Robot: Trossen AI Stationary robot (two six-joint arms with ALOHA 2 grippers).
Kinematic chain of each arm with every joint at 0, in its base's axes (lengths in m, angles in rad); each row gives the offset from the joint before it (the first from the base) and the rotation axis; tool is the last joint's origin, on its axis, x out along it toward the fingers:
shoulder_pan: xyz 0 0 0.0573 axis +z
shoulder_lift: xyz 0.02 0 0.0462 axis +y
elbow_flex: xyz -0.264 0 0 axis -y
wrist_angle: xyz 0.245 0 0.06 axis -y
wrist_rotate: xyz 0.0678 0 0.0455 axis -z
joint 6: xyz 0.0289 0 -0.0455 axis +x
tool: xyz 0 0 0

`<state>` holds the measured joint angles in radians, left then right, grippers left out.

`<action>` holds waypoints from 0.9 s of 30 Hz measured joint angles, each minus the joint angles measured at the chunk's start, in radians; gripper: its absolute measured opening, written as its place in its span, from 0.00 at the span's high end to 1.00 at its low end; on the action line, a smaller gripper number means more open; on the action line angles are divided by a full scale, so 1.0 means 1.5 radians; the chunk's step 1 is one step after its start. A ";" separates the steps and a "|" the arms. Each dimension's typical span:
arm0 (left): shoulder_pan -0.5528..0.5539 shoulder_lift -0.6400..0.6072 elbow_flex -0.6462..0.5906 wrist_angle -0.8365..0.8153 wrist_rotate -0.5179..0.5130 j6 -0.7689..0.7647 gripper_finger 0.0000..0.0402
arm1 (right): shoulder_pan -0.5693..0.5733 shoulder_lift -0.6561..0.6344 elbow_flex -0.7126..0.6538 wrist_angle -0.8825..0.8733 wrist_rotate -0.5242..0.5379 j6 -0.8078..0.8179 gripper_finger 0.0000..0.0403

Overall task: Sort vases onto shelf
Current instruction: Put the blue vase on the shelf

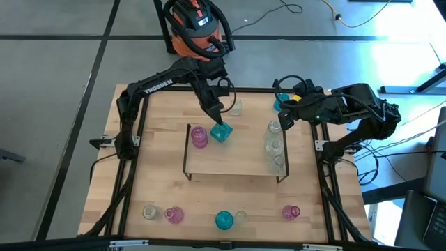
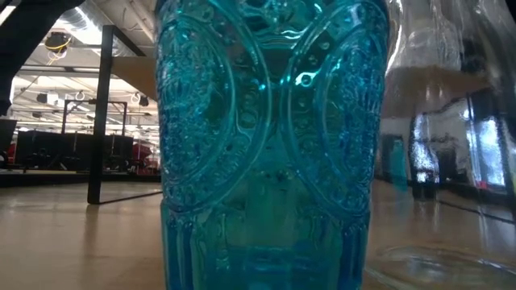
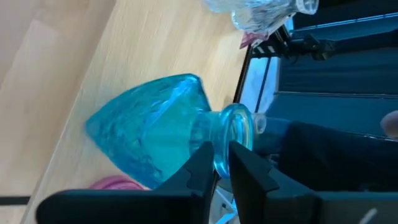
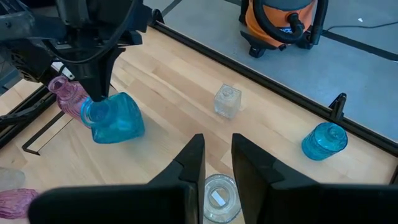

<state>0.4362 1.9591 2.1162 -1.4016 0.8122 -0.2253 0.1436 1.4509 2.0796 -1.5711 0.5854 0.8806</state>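
The shelf [image 1: 233, 164] stands in the middle of the table. A teal vase [image 1: 221, 132] tilts over its far left part, beside a pink vase [image 1: 199, 137]. My left gripper [image 3: 221, 152] is shut on the teal vase. Three clear vases [image 1: 274, 145] stand in a row at the shelf's right end. My right gripper [image 4: 217, 149] hovers above the farthest of them [image 4: 217, 198], slightly open and holding nothing. My left gripper pinches the teal vase's rim between its two fingers, one inside the mouth and one outside. The fingers slant down from the table's far side and meet the vase at its rim. The vase is tilted, its body [image 4: 118, 127] low on the wood; whether it rests there I cannot tell.
Off the shelf at the far side stand a clear vase [image 4: 227, 101] and a teal one [image 4: 324, 142]. Along the near edge stand several more: clear [image 1: 148, 212], pink [image 1: 174, 215], teal [image 1: 224, 220], clear, pink [image 1: 291, 212]. An orange vacuum [image 1: 198, 28] sits on the floor beyond the table.
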 joint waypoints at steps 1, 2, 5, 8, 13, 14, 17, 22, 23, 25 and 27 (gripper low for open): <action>0.000 0.000 0.000 0.003 0.004 0.000 0.89 | 0.000 0.000 0.000 0.000 0.000 0.000 0.85; 0.000 0.000 0.000 0.005 0.011 0.000 0.89 | 0.000 0.000 0.000 0.000 -0.001 0.000 0.85; 0.000 0.000 0.000 0.009 0.028 0.000 0.89 | 0.000 0.000 0.000 0.000 -0.001 0.000 0.85; 0.000 0.000 0.000 0.009 0.028 0.006 0.89 | 0.000 0.000 0.000 0.000 0.001 0.000 0.85; 0.000 0.000 0.000 0.010 0.029 0.012 0.89 | 0.000 0.000 0.000 0.000 0.001 0.000 0.85; 0.000 0.000 0.000 0.010 0.030 0.012 0.89 | 0.000 0.000 0.000 0.000 0.001 0.000 0.85; 0.000 -0.001 0.000 0.010 0.047 0.012 0.89 | 0.000 0.000 0.000 0.000 0.005 0.000 0.85; 0.000 -0.001 0.000 0.011 0.081 0.015 0.89 | 0.000 0.000 0.000 0.000 0.006 0.000 0.85; 0.000 -0.001 0.000 0.011 0.081 0.016 0.89 | 0.000 0.000 0.000 0.000 0.006 0.000 0.85; 0.002 -0.001 0.000 0.011 0.077 0.017 0.89 | 0.000 0.000 0.000 0.000 0.006 0.000 0.85; 0.004 -0.001 0.000 0.011 0.074 0.017 0.89 | 0.000 0.000 0.000 0.000 0.006 0.001 0.85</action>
<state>0.4422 1.9579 2.1159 -1.3857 0.9233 -0.2000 0.1436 1.4509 2.0796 -1.5711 0.5945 0.8817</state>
